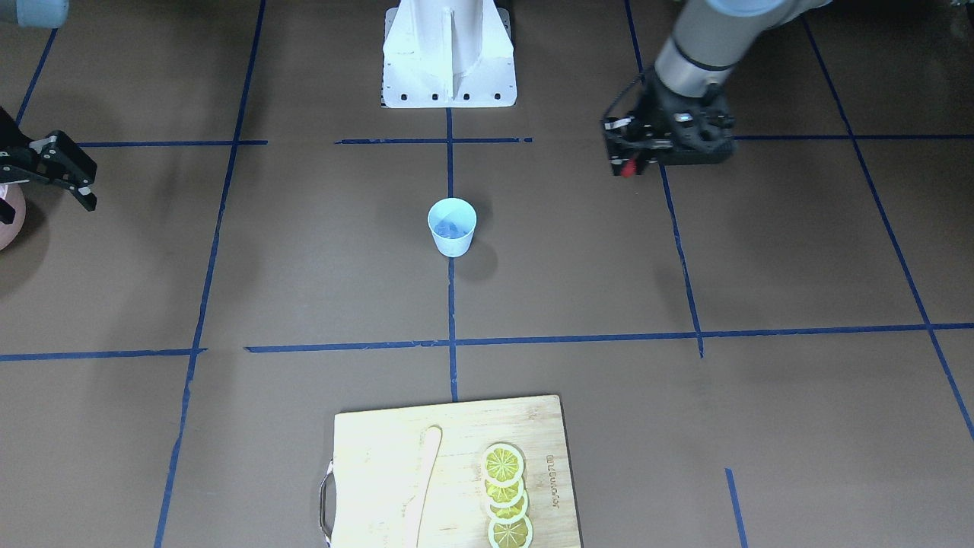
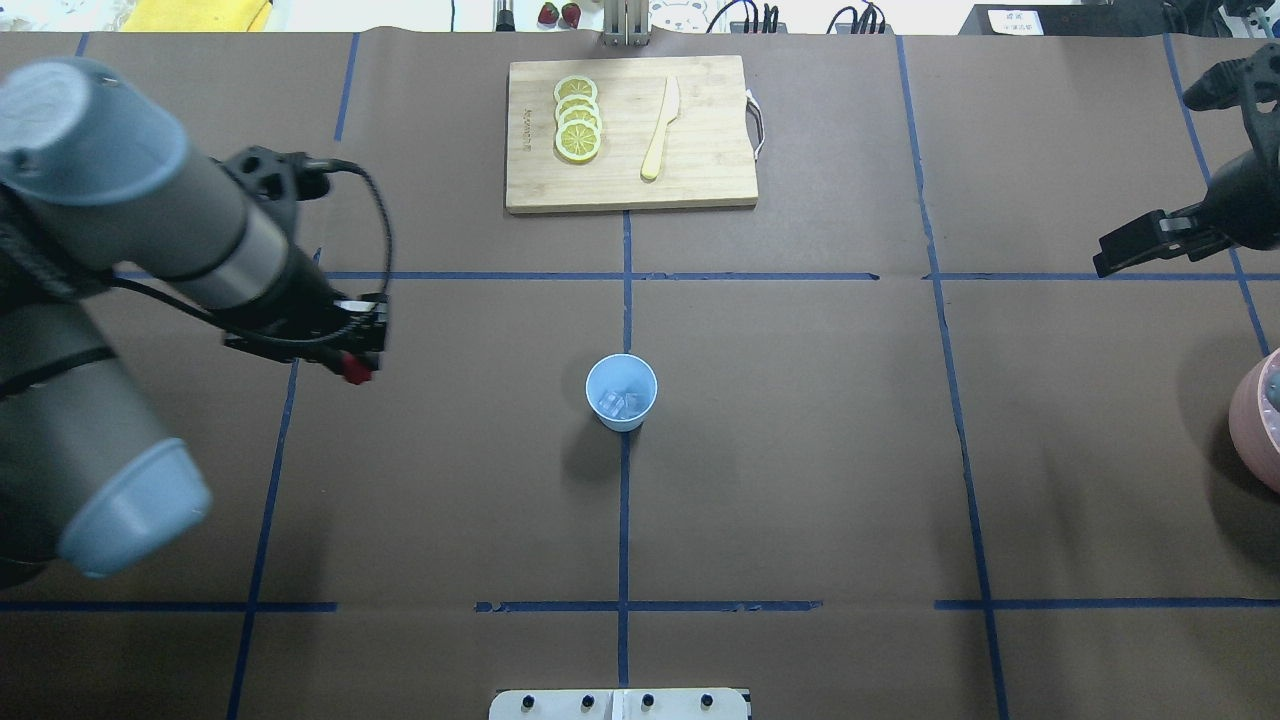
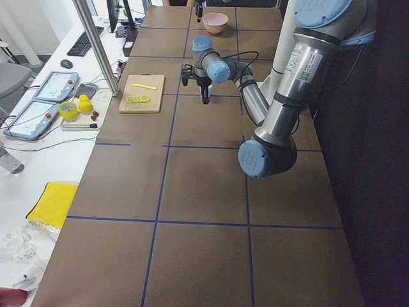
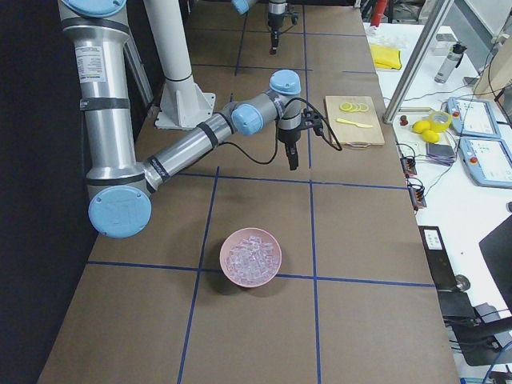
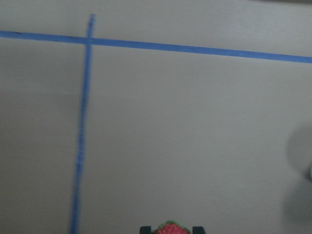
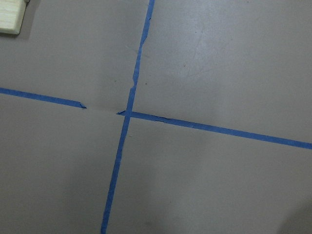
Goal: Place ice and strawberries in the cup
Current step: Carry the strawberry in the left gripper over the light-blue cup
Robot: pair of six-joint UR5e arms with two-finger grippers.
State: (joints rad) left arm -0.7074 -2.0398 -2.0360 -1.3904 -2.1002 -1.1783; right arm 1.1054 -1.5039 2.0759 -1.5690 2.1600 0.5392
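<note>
The left gripper (image 2: 352, 372) is pinched shut on the little red strawberry (image 5: 170, 229) and hangs over bare table. The blue cup (image 2: 621, 392), with ice (image 2: 620, 403) already inside, stands well apart to its right, in the middle. I think the berry must go right, then drop in.

Wooden cutting board (image 2: 700, 180) with four overlapping lemon slices (image 2: 577, 118) beside a pale knife (image 2: 660, 130); pink bowl (image 4: 250, 282) well apart.
</note>
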